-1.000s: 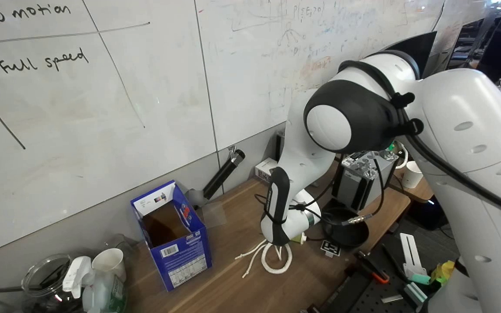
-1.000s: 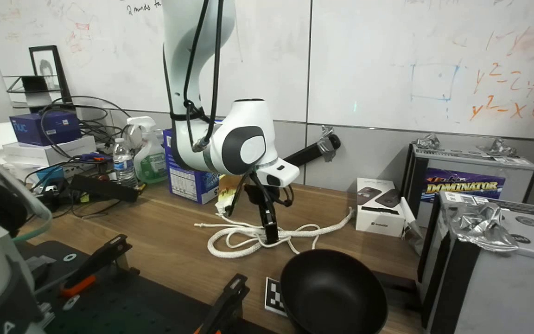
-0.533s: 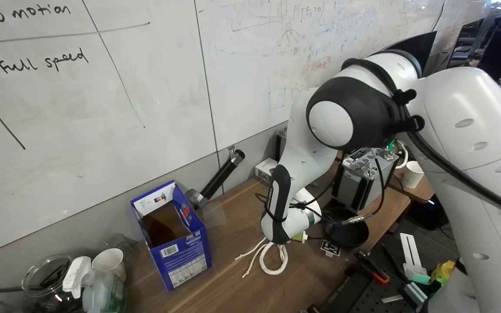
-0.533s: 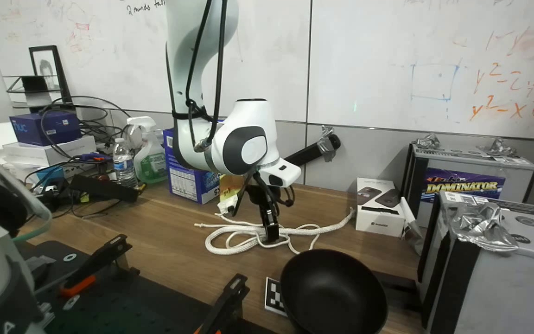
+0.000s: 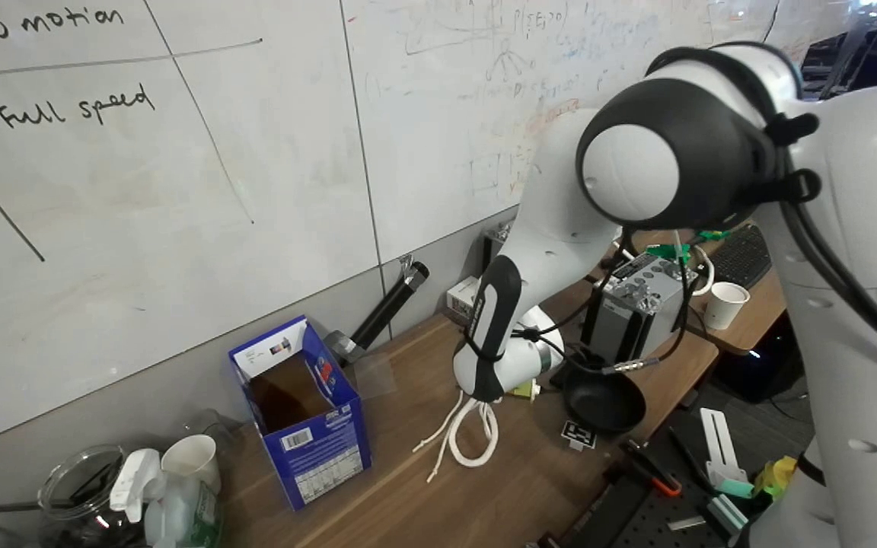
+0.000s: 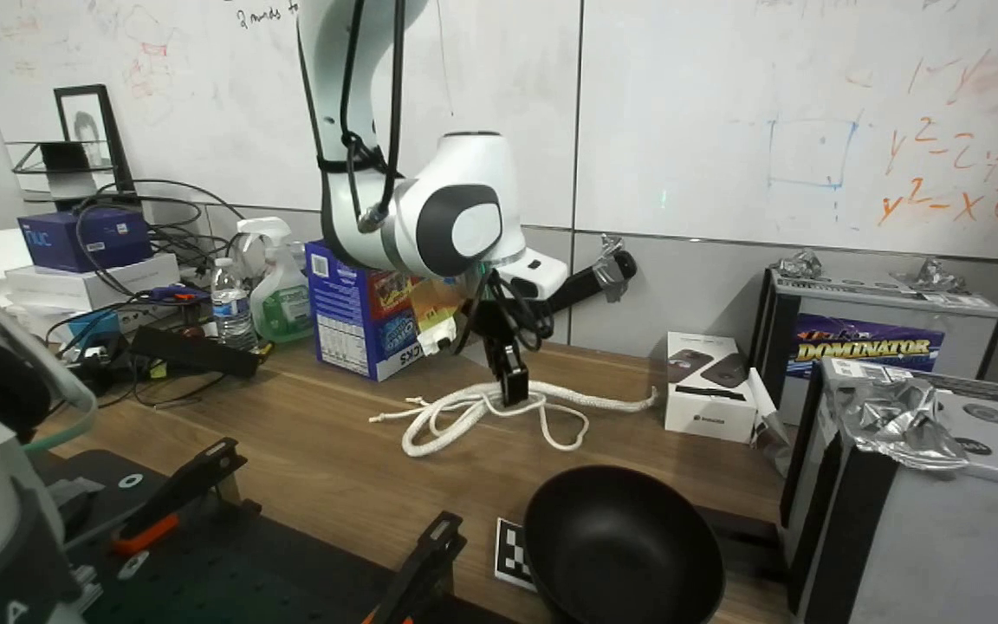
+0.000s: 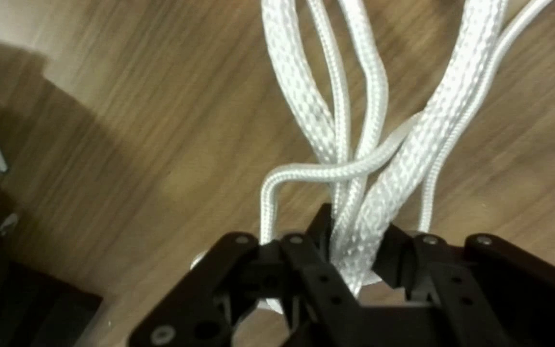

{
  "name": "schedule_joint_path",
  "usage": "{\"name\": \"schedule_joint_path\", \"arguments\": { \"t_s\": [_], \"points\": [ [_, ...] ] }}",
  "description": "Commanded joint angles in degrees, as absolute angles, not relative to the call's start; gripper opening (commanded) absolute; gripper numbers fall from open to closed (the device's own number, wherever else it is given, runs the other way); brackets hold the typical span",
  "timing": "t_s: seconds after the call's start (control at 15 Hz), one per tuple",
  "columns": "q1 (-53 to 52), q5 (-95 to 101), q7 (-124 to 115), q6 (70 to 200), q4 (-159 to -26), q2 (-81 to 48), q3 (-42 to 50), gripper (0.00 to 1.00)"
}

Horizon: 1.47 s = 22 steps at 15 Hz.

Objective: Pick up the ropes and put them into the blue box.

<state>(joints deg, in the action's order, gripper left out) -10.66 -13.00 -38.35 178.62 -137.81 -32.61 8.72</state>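
Observation:
The ropes are white cord in loose loops and strands, thick and thin, seen in both exterior views (image 5: 476, 461) (image 6: 607, 401). My gripper (image 6: 513, 394) points down and is shut on several strands, lifted a little. In the wrist view the bunched ropes (image 7: 417, 154) pass between the pads of the gripper (image 7: 357, 241). One thin strand bends outside the left finger and another runs outside the right finger. The blue box (image 5: 317, 457) stands upright with its top open and brown inside showing. It also shows behind the arm (image 6: 343, 303). In an exterior view the wrist hides the fingers.
A black bowl (image 6: 625, 546) stands near the table's front, beside a printed marker (image 6: 512, 555). A white phone box (image 6: 711, 407) is to the ropes' right. A spray bottle (image 5: 180, 517) and paper cup (image 5: 191, 460) stand beside the blue box. A black tube (image 5: 393, 304) leans at the wall.
The arm and gripper have risen, and the held middle of the ropes has risen with them. The rope loop has been drawn in and shifted slightly. The blue box has not moved.

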Motion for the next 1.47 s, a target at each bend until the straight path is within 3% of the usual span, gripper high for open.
{"name": "schedule_joint_path", "arguments": {
  "t_s": [0.0, 0.2, 0.6, 1.4],
  "points": [
    [-11.3, -12.6, -33.5, 171.0, -141.9, -19.4, 10.2, 0.15],
    [-12.6, -8.5, -33.9, 162.1, -139.3, -12.2, 12.0, 0.15],
    [-8.4, -3.7, -30.7, 145.7, -125.8, -5.2, 5.0, 0.14],
    [-10.5, -3.6, -20.5, 130.3, -89.1, -19.7, -4.9, 0.14]
  ]
}}
